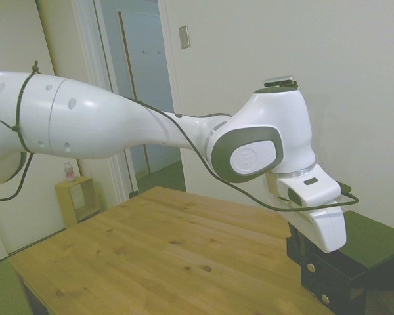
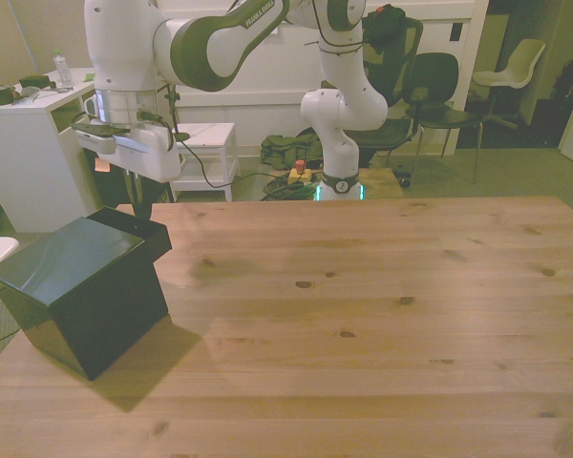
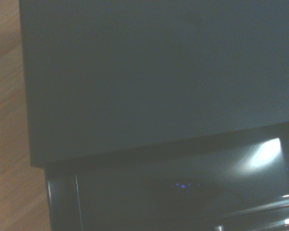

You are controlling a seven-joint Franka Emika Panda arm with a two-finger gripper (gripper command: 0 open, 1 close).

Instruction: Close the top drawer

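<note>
The black cabinet (image 2: 86, 305) stands on the wooden table at the front view's left, and its top fills most of the wrist view (image 3: 159, 72). Its top drawer (image 2: 137, 229) is pulled partway out, toward the robot's side. In the side view the drawer's front (image 1: 294, 248) juts out past the two lower fronts, and the wrist view looks down into its dark open inside (image 3: 173, 192). My gripper (image 2: 138, 196) hangs right at the drawer's outer end, seen in the side view (image 1: 301, 233) just above the drawer front. The top drawer's knob is hidden.
Two lower drawers are shut, each with a brass knob (image 1: 310, 267) (image 1: 325, 298). The wooden table (image 2: 363, 315) spreads toward the front view's right. Off the table stand a white desk (image 2: 29, 124), a small white side table (image 2: 205, 138) and dark chairs (image 2: 430, 86).
</note>
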